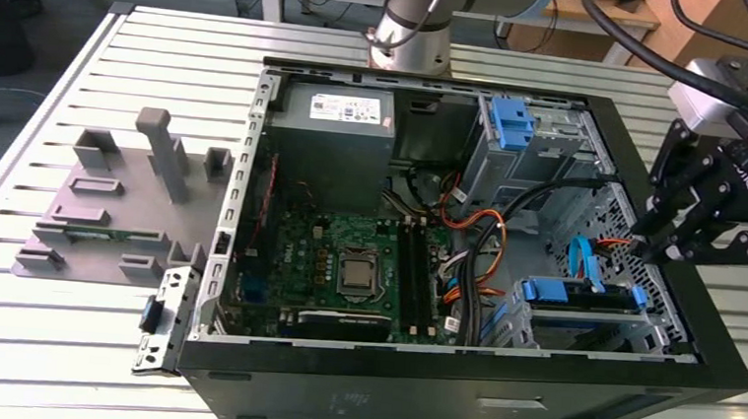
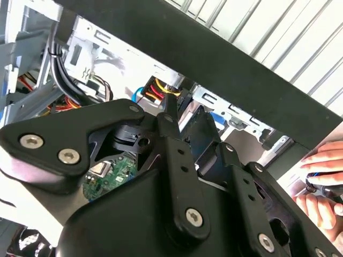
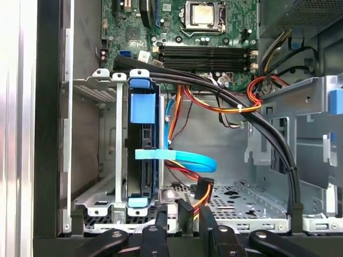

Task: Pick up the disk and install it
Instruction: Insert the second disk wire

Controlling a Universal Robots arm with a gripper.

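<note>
Black jointed links of the end effector [image 3: 179, 227] are hanging just over the open computer case's [image 1: 468, 379] rim, fingers drawn narrow and gripping a black cable connector. Just beyond, the disk [image 3: 143, 155], dark metal in a glossy blue plastic bracket, is already sitting in its perforated steel cage near the case's front corner, so installation is looking largely done. Farther off, the green motherboard [image 3: 198, 32] is lying flat.

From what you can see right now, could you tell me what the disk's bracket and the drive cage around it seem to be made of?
The disk's bracket looks like blue moulded plastic: even colour, soft sheen. The drive cage looks like bare sheet metal, probably steel: dull grey, folded edges, punched holes.
</note>
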